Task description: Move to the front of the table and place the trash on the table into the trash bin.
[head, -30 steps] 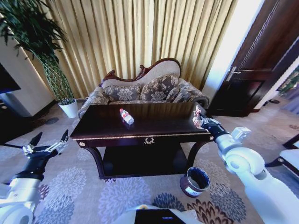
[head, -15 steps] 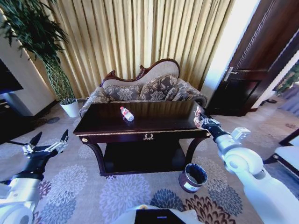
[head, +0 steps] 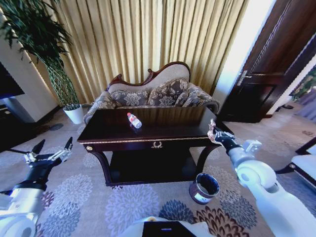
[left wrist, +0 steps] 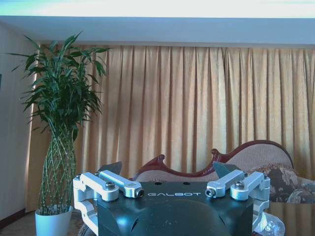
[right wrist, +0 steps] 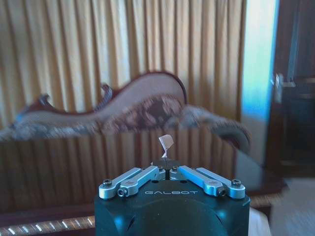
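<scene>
since the right pincer (head: 213,134) is pinched shut on a pale wrapper scrap (right wrist: 166,144) at the tabletop's (head: 168,129) right edge, the trash bin (head: 204,188) sits nearer, straight below; left pincer (head: 49,150) gapes empty.

left gripper (head: 51,149): high at left, jaws spread | right gripper (head: 213,133): raised forward, jaws closed

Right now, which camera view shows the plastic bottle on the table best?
The head view: the clear bottle lies whole on the dark table, red cap toward the sofa. The left wrist view catches a clear crinkled edge beside the left gripper, probably the bottle. The right wrist view looks past it.
</scene>
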Robot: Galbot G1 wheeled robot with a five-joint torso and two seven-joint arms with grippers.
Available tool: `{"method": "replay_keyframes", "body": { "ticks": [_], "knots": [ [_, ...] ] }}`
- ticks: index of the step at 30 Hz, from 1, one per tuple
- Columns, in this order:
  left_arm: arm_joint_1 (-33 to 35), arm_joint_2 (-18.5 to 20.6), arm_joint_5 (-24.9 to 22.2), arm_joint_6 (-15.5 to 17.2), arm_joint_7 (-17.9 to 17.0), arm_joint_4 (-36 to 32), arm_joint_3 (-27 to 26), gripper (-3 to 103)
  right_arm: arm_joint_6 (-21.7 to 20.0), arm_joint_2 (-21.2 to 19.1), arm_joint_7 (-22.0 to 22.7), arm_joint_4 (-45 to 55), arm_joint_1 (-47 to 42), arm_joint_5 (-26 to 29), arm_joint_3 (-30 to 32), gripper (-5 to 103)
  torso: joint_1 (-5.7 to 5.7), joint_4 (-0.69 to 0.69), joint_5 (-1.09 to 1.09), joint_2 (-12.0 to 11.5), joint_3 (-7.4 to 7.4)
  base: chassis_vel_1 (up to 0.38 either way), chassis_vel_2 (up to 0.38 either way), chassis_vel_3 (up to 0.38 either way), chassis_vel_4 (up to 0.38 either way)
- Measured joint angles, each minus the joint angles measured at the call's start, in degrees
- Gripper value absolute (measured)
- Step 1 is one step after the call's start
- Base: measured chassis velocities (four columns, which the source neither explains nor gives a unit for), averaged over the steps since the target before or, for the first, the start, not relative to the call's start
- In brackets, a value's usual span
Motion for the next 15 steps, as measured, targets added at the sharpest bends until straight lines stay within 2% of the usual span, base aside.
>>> {"method": "replay_keyframes", "body": {
  "ticks": [9,13,15],
  "knots": [
    [0.03,0.07,-0.02,-0.1,-0.01,0.28,-0.05,100,0.7,3.29,-0.26,-12.59,0.48,-5.07,-3.12,0,-0.01,0.0,0.01,0.0,0.0,0.0,0.0,0.0,0.0],
    [0.07,-0.05,-0.09,-0.25,-0.02,0.41,-0.06,100,1.41,4.73,-0.56,-23.05,2.13,-7.76,-4.77,0,-0.01,0.0,0.01,0.0,0.0,0.0,0.0,0.0,0.0],
    [0.08,-0.07,-0.09,-0.28,-0.01,0.44,-0.06,100,1.91,5.12,-0.71,-25.24,2.55,-8.38,-5.03,0,0.0,0.0,0.01,0.0,0.0,0.0,0.0,0.0,0.0]
  ]
}}
